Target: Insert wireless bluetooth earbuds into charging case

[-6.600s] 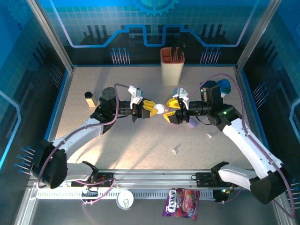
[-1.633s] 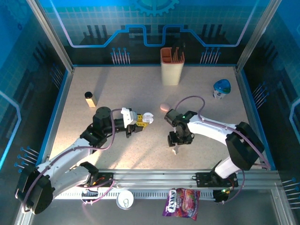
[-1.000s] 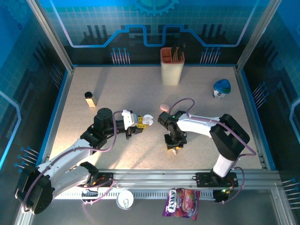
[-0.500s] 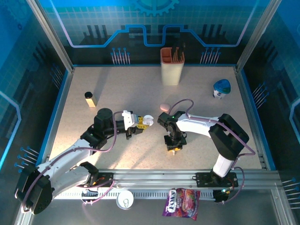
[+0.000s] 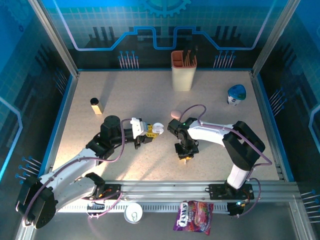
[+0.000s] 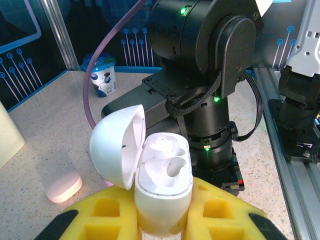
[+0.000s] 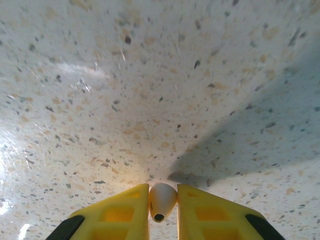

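Note:
My left gripper (image 5: 152, 130) is shut on a white charging case (image 5: 158, 128), held high above the table at its middle. In the left wrist view the case (image 6: 162, 185) stands upright between the yellow fingers (image 6: 107, 217), its lid swung open to the left and both sockets empty. My right gripper (image 5: 185, 157) points straight down at the table, a little right of the case. A small white earbud (image 7: 162, 199) sits pinched between its yellow fingers (image 7: 125, 215), touching both, just over the speckled tabletop.
A pink case lies closed on the table (image 5: 175, 114) (image 6: 63, 186) behind the grippers. A tan holder (image 5: 183, 70) stands at the back, a blue-and-white cup (image 5: 236, 94) at back right, and a small black-capped bottle (image 5: 96, 105) at left. A candy packet (image 5: 194, 216) lies on the near rail.
My right gripper's fingers have drawn together onto the earbud and the arm has moved well down. The left gripper and case have moved down a little.

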You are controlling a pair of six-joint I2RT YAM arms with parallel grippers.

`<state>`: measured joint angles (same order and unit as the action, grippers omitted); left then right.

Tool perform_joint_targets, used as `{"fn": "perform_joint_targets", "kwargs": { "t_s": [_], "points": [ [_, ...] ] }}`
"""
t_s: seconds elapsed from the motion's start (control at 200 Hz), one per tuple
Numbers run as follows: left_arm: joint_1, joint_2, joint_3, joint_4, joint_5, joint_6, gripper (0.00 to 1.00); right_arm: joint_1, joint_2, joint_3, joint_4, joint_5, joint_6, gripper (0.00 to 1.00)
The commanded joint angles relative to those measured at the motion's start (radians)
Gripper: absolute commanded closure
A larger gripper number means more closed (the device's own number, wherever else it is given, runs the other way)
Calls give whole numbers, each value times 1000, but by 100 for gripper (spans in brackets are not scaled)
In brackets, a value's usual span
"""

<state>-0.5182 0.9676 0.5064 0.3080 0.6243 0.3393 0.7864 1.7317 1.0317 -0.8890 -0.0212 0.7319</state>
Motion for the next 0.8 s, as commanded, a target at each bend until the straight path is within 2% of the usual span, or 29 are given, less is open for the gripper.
{"fn": "perform_joint_targets", "kwargs": {
  "t_s": [0.0,0.3,0.595,0.705,0.795],
  "points": [
    [-8,0,4,2,-25,-21,100,10,-55,29,-3,77,-13,84],
    [-7,72,14,84,-144,-94,100,-53,-145,81,166,243,-92,86],
    [-8,144,61,111,-284,-183,100,-70,-256,42,444,217,-207,85],
    [-21,173,50,186,-329,-220,100,-70,-325,-8,561,190,-243,85],
    [-37,205,20,310,-341,-223,100,-72,-380,-41,639,171,-267,86]
  ]
}}
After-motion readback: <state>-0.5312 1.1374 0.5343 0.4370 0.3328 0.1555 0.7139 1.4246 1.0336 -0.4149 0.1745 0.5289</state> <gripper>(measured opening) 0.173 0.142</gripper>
